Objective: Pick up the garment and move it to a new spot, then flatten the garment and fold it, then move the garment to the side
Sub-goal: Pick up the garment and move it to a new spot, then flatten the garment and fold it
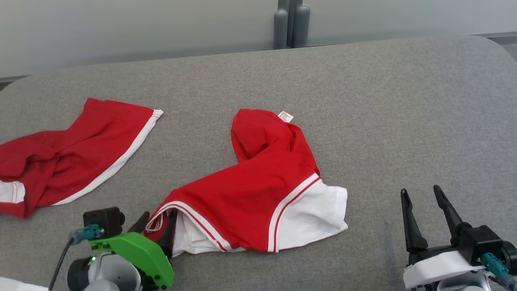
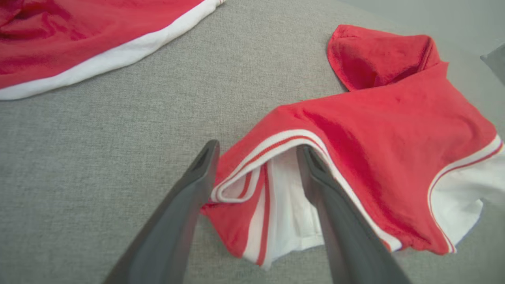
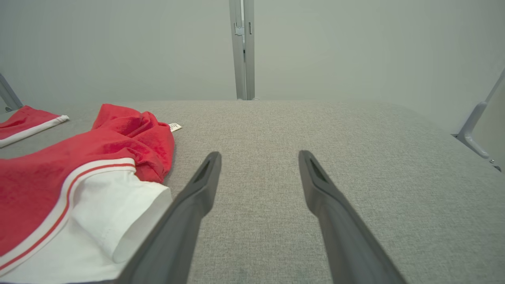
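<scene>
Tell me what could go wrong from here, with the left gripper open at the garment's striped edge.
1. The left gripper straddles several bunched layers of the garment. Closing may pinch more than one layer, so it would not spread flat.
2. The right gripper hangs over bare table, apart from the garment. A one-handed pull may drag it as a clump.
3. A second red garment lies on the left, and a move that way could overlap it.

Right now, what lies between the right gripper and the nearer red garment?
Nothing: only bare grey tabletop separates the right gripper from the garment, as the head view shows.
</scene>
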Controlling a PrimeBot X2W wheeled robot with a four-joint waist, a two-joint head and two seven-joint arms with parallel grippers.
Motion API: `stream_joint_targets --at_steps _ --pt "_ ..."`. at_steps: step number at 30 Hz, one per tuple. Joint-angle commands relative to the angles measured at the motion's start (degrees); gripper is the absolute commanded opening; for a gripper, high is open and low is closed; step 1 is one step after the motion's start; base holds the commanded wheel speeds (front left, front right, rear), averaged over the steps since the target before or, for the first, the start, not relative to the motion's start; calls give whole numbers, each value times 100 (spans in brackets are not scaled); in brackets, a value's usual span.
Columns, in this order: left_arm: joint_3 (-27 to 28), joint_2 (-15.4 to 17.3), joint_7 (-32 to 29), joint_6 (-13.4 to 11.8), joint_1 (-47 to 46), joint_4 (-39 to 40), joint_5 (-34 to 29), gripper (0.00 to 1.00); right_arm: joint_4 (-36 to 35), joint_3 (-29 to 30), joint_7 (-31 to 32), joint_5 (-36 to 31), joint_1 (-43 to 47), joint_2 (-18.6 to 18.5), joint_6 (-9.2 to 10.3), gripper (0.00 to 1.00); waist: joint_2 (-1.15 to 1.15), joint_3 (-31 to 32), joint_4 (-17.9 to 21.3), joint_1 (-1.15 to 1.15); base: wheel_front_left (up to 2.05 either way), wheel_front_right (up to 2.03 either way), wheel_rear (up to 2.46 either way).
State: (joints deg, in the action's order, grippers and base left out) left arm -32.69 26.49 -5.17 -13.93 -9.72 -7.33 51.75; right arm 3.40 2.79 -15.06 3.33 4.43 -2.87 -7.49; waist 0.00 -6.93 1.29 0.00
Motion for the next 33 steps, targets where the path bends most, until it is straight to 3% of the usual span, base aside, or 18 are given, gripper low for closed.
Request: stream_joint_targets --at_steps 1,5,10,23,24,25,26,33 --pt "11 29 -43 -45 201 314 119 100 -17 10 -19 -7 49 -9 1 100 0 -9 -23 0 0 0 0" --pt "99 103 -123 -258 629 957 303 100 -24 2 -19 5 8 -7 1 100 0 -52 -78 0 0 0 0" --pt "210 34 -151 -300 843 851 541 100 5 -39 -20 9 -66 -10 1 100 0 -83 -109 0 0 0 0" --pt "249 -438 -81 87 741 -227 1009 100 27 -75 -19 -31 -89 -37 1 100 0 -76 0 0 0 0 0" --pt "274 -519 -58 148 711 -304 1095 92 31 -79 -19 -32 -97 -37 1 100 0 -77 7 0 0 0 0" --pt "292 -567 -3 224 673 -370 1124 33 33 -77 -19 -33 -101 -38 1 100 0 -74 15 0 0 0 0" --pt "371 -610 104 272 621 -431 1157 0 32 -77 -19 -37 -106 -39 1 100 0 -74 23 0 0 0 0" --pt "655 -678 267 737 215 -281 1403 0 36 -57 -19 -50 -79 -36 1 100 0 -41 44 0 0 0 0"
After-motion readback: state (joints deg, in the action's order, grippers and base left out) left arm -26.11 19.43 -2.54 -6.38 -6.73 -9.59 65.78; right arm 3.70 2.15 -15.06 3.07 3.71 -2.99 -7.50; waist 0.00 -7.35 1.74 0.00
